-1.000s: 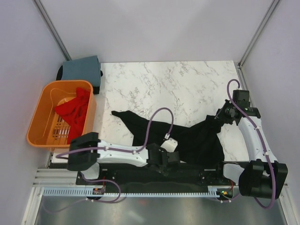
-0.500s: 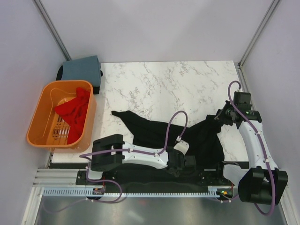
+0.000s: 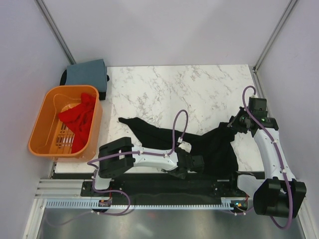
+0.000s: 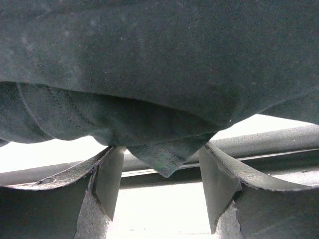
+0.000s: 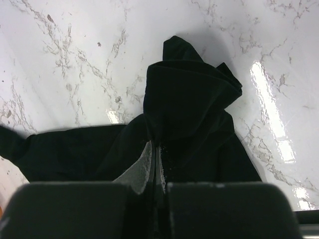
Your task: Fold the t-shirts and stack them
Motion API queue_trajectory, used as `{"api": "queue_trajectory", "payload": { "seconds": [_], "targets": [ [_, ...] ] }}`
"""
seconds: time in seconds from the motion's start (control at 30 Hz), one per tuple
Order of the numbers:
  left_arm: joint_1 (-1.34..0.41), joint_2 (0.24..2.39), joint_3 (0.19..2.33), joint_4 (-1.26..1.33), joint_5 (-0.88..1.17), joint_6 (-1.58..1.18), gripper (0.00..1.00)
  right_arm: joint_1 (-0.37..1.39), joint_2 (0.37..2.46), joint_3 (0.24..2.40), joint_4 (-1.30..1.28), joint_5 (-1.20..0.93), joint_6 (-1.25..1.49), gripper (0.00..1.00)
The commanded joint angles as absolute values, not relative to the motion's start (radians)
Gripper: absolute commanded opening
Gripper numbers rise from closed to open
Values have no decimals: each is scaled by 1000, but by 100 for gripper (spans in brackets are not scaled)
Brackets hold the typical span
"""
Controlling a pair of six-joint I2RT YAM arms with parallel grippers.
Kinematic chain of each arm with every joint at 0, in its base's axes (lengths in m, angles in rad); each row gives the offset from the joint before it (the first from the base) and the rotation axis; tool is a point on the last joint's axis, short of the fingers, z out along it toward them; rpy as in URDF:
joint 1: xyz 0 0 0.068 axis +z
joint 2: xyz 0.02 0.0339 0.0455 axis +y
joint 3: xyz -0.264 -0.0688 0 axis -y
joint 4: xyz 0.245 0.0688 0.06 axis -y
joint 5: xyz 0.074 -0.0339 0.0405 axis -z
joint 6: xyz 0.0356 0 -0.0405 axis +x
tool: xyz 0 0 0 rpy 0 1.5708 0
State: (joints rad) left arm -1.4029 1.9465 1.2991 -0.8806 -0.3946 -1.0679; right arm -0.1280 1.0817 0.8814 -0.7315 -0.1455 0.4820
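Note:
The large black t-shirt [image 3: 164, 138] lies crumpled across the front of the marble table [image 3: 189, 89]. My left gripper [image 3: 195, 162] is low at the shirt's front edge. In the left wrist view it [image 4: 160, 149] is open, and a stitched hem corner [image 4: 164, 160] hangs between its fingers [image 4: 107, 174] without touching either pad. My right gripper [image 3: 234, 123] is shut on the shirt's right end, which is lifted into a peak [image 5: 187, 94]. Its fingertips [image 5: 155, 162] pinch the black cloth. The red t-shirt [image 3: 79, 118] lies in the orange basket [image 3: 42, 142]. The blue-grey t-shirt [image 3: 87, 73] lies folded at the back left.
The orange basket stands on the table's left end. Under the blue-grey shirt something dark [image 3: 64, 77] shows. A metal rail [image 3: 164, 199] runs along the front below the arm bases. Bare marble stretches behind the black shirt.
My left arm has swung right along the front edge of the black shirt and its jaws have narrowed around the hem corner. The right arm has barely shifted, still gripping.

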Motion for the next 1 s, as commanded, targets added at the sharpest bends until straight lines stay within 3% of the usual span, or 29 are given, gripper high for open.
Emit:
{"api": "queue_trajectory", "payload": {
  "seconds": [0.0,0.1,0.13,0.2,0.23,0.27,0.5,0.73,0.97],
  "targets": [
    [-1368,2014,1295,-910,-534,-1111,68,-127,1058,879,-718,-152,479,0],
    [-1359,2008,1290,-904,-538,-1112,57,-127,1052,873,-719,-153,476,0],
    [-1359,2002,1286,-902,-541,-1115,42,-127,1052,871,-721,-155,476,0],
    [-1361,1974,1278,-896,-551,-1115,24,-126,1045,871,-724,-156,476,0],
    [-1364,1964,1269,-897,-552,-1114,6,-127,1045,873,-724,-156,477,0],
    [-1364,1954,1264,-896,-557,-1115,2,-127,1042,874,-730,-158,479,0],
    [-1405,1738,1305,-1044,-642,-1123,2,-127,1008,1023,-819,-209,502,0],
    [-1450,1389,1616,-1383,-830,-1128,2,-127,962,1311,-934,-291,566,0],
    [-1457,1198,1917,-1292,-904,-730,2,-127,966,1727,-1014,-319,551,0]
  ]
}}
